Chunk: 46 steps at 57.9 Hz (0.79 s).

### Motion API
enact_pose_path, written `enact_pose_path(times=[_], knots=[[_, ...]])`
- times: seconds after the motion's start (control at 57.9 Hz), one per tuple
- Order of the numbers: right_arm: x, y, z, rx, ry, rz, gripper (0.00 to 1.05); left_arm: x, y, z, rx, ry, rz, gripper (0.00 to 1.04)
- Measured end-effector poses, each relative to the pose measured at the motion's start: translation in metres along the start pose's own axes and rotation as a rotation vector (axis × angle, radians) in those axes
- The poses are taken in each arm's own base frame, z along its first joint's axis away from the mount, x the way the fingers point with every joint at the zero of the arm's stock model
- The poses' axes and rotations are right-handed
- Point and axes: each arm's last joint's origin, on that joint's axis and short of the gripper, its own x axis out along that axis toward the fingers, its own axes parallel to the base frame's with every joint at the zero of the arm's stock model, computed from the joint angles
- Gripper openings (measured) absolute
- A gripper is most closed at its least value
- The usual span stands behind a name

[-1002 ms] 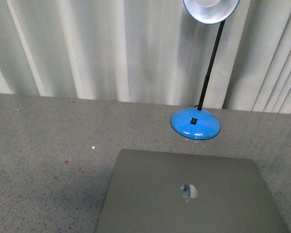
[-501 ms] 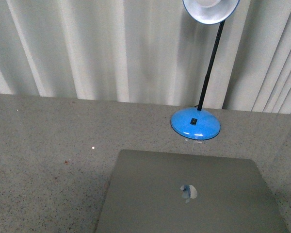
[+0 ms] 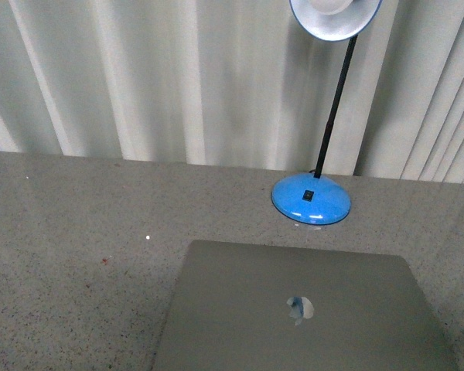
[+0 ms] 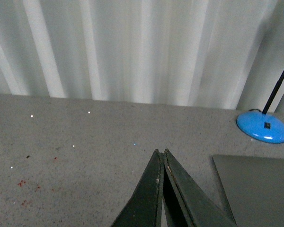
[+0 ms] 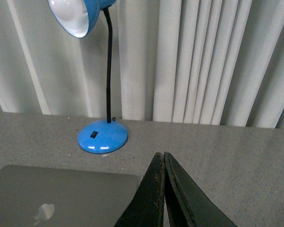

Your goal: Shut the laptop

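— Where's the laptop [image 3: 301, 309]?
— Lid down, flat on the grey desk [image 3: 77, 224] at its near edge, just in front of the blue lamp [image 3: 311, 197].
— The grippers?
— Left gripper [image 4: 161, 156] and right gripper [image 5: 161, 158] both pinched together, holding nothing.

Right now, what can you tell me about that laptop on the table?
The laptop is slim, silver-grey and looks like metal, with a shiny apple logo on its lid. The lid faces up and appears shut flat; no keys or screen show. It lies on the speckled grey table, just in front of the blue lamp base. Nothing rests on it or grips it.
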Motion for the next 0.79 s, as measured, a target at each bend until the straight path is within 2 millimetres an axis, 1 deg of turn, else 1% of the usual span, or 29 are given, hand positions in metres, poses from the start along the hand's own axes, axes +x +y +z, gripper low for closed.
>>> enact_pose_path(times=[0.086, 0.449, 0.536, 0.588, 0.795], knots=[[-0.002, 0.000, 0.000, 0.000, 0.001, 0.000, 0.03, -0.004, 0.000, 0.002, 0.000, -0.034, 0.000, 0.04], [-0.009, 0.000, 0.000, 0.000, -0.001, 0.000, 0.03, -0.004, 0.000, 0.002, 0.000, -0.030, 0.001, 0.04], [-0.016, 0.000, -0.005, 0.000, 0.035, 0.000, 0.03, -0.004, 0.000, 0.002, 0.000, -0.030, 0.001, 0.04], [-0.019, 0.000, -0.003, 0.000, 0.006, 0.000, 0.03, -0.004, 0.000, 0.002, 0.000, -0.030, 0.001, 0.04], [-0.019, 0.000, -0.003, 0.000, 0.005, 0.000, 0.03, -0.004, 0.000, 0.002, 0.000, -0.031, 0.001, 0.04]])
